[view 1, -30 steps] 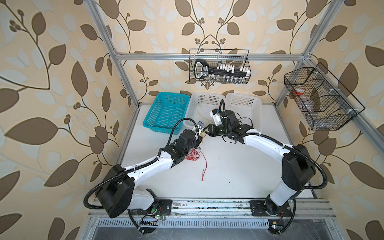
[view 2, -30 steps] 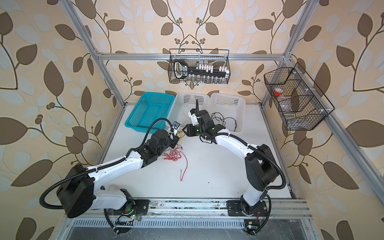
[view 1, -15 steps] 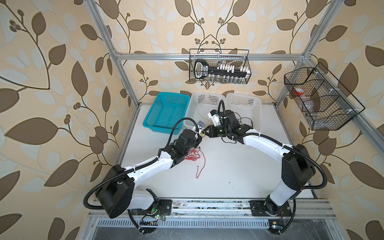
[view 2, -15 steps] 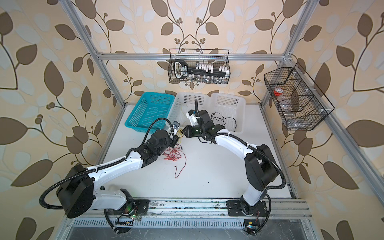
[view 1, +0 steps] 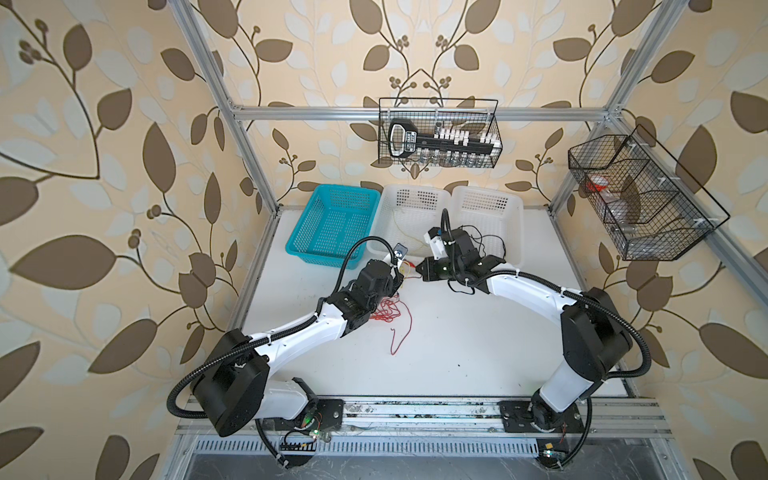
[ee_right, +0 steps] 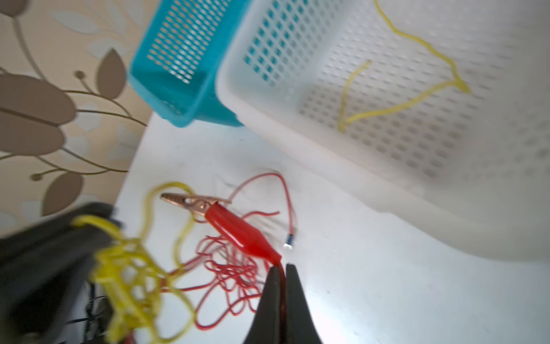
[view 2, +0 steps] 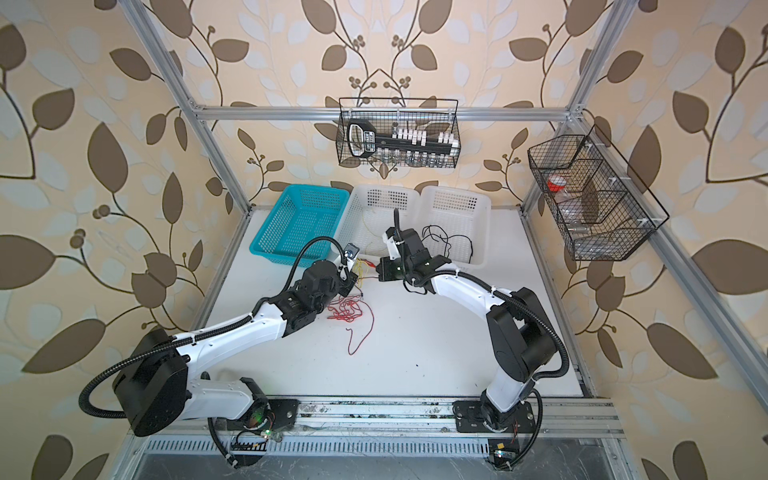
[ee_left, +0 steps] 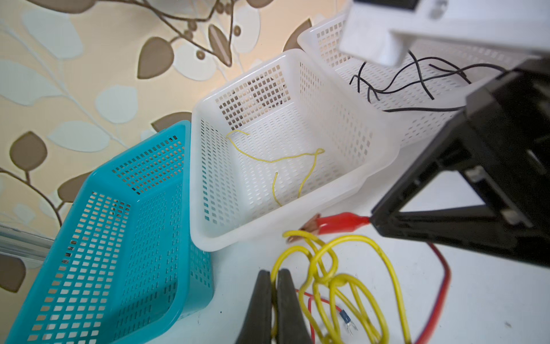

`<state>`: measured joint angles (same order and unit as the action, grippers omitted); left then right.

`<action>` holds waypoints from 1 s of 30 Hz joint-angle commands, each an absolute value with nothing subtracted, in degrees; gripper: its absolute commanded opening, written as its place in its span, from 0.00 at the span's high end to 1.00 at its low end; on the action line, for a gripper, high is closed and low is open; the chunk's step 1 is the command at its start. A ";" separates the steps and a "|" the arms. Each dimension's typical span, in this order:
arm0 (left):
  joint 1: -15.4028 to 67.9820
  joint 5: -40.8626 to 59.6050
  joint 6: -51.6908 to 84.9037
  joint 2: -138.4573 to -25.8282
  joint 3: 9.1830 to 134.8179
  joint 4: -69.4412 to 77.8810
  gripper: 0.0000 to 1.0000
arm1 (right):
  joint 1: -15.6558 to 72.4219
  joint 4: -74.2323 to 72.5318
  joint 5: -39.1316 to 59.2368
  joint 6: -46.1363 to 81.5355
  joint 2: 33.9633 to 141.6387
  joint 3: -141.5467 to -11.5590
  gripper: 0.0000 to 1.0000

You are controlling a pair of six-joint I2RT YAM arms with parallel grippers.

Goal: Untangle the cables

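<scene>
Both arms rise from the rail at the near edge and bend inward, so their tips nearly meet just in front of the middle white basket [view 1: 415, 198]. The left end effector [ee_left: 277, 272] is closed, with a strand of the looped, knotted yellow cable [ee_left: 358, 237] running between its fingers. The right end effector [ee_right: 282, 268], its forearm pointing left, is clamped on the red cable [view 1: 387, 311] right behind its crocodile clip [ee_right: 238, 229]. The rest of that cable lies in a loose tangle on the white worktop [view 1: 457, 340] beneath the left wrist, one end trailing toward the near edge. A separate thin yellow wire [ee_left: 276, 160] lies in the middle white basket, and black cables [ee_left: 422, 109] lie in the right white basket [view 1: 486, 201]; a teal basket [view 1: 332, 224] stands at their left. A wire basket [view 1: 438, 133] on the back rail holds a black tool whose label is too small to read. Leaf-patterned wallpaper and an aluminium frame enclose the cell.
</scene>
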<state>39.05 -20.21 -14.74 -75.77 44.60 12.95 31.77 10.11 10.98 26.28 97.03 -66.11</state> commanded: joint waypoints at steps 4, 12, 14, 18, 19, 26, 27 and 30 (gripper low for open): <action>37.42 -22.75 -6.09 -73.27 49.83 8.14 1.00 | 31.31 14.64 -0.82 22.51 94.52 -59.16 1.00; 35.69 -23.22 -0.91 -72.04 53.08 2.53 1.00 | 28.87 13.41 -3.35 22.59 91.31 -51.90 1.00; 35.25 -22.92 -0.11 -71.64 53.13 1.94 1.00 | 27.95 13.36 -3.64 22.54 90.68 -50.98 1.00; 33.74 -22.18 2.14 -70.88 54.26 -0.49 1.00 | 26.73 13.97 -5.25 22.10 89.36 -50.06 1.00; 33.55 -21.84 2.37 -70.67 54.40 -0.85 1.00 | 26.63 14.15 -5.32 21.93 89.09 -49.99 1.00; 31.94 -19.02 3.36 -68.85 54.41 -1.99 1.00 | 26.07 15.78 -9.13 20.80 86.83 -49.30 1.00; 31.62 -18.77 3.41 -68.45 54.39 -2.06 1.00 | 25.85 15.48 -8.99 20.54 86.27 -48.69 1.00; 30.34 -17.78 4.77 -68.03 54.62 -2.57 1.00 | 25.49 15.86 -10.36 20.30 85.38 -47.71 1.00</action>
<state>31.73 -19.00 2.52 -70.30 51.75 -2.79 25.93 14.06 -7.22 21.39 86.59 -49.06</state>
